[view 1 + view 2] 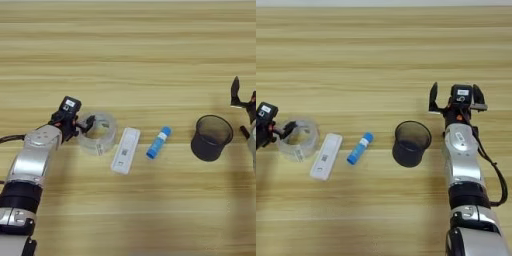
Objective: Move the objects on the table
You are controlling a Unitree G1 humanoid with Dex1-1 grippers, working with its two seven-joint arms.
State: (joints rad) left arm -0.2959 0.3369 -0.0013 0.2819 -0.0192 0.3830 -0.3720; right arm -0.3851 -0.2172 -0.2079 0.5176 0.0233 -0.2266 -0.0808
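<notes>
Objects sit in a row on the tabletop [150, 50]. Largest, the dark mesh cup [412, 143] stands just inward of the right hand [456, 97], which hovers spread wide and empty. The clear tape roll [97, 132] is at the left hand [86, 125], whose fingers reach into the ring, seemingly letting go of its wall. Beyond the roll lie the flat white device [125, 150], then the blue tube [158, 142]. Judging by this, nearly everything is done.
</notes>
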